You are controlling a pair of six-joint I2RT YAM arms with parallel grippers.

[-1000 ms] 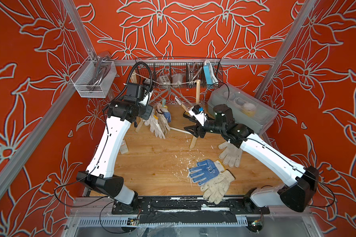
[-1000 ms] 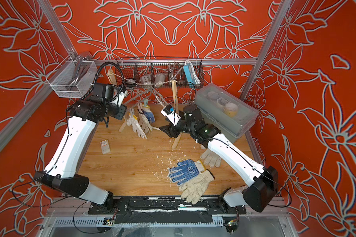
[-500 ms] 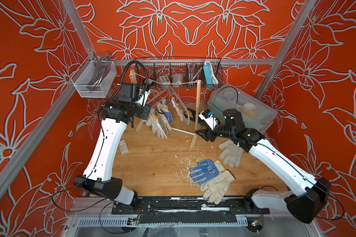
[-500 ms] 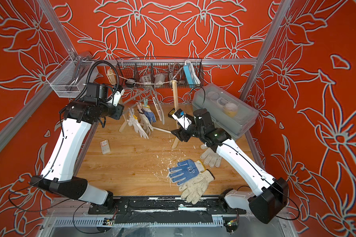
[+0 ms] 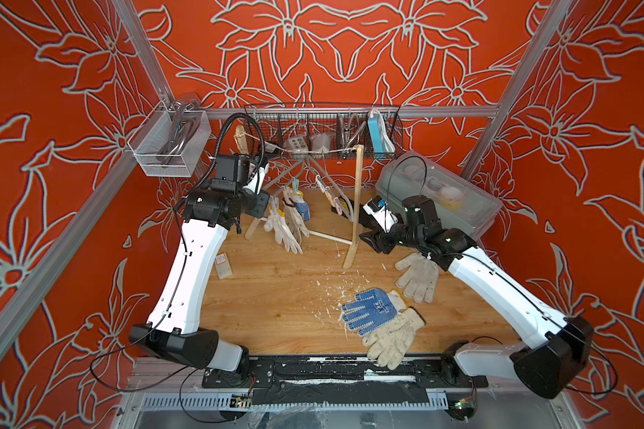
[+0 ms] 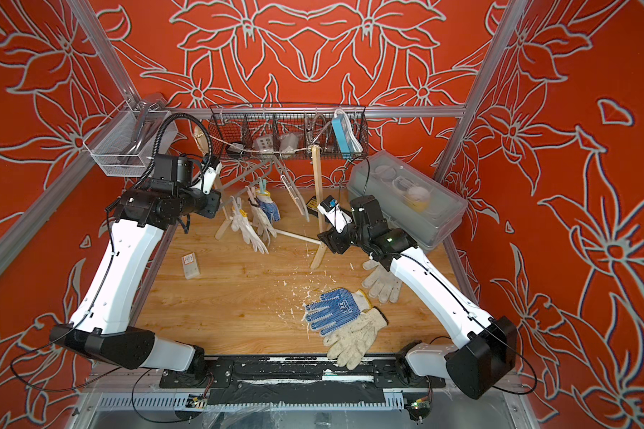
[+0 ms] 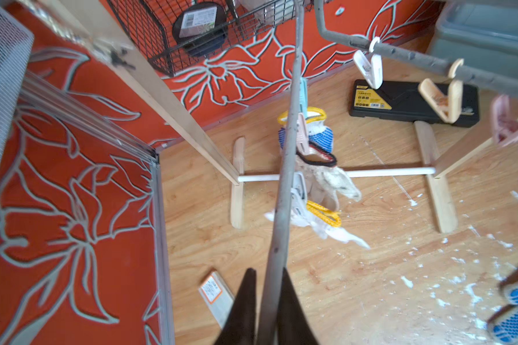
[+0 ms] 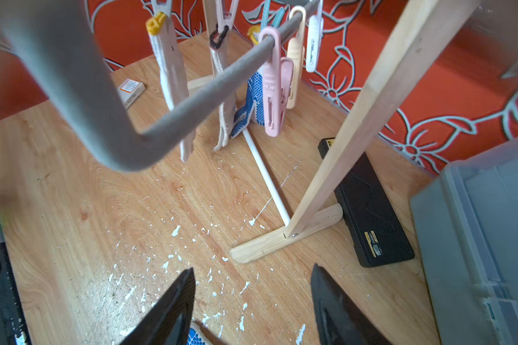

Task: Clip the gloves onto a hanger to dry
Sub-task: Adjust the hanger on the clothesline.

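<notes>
1. Left arm raised, left claw [image 7: 266, 270] narrow astride hanger [image 7: 284, 167] bar, grip unclear; clipped gloves [image 7: 326, 179] just ahead
2. Right arm extended forward, right claw [image 8: 252, 267] apart; loose gloves [image 5: 372, 314] on worktop [image 5: 276, 297] behind it

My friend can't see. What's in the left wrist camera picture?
A grey hanger bar runs between the dark fingers of the left gripper. Three gloves hang clipped to it above a wooden table, with empty clips nearby.
</notes>
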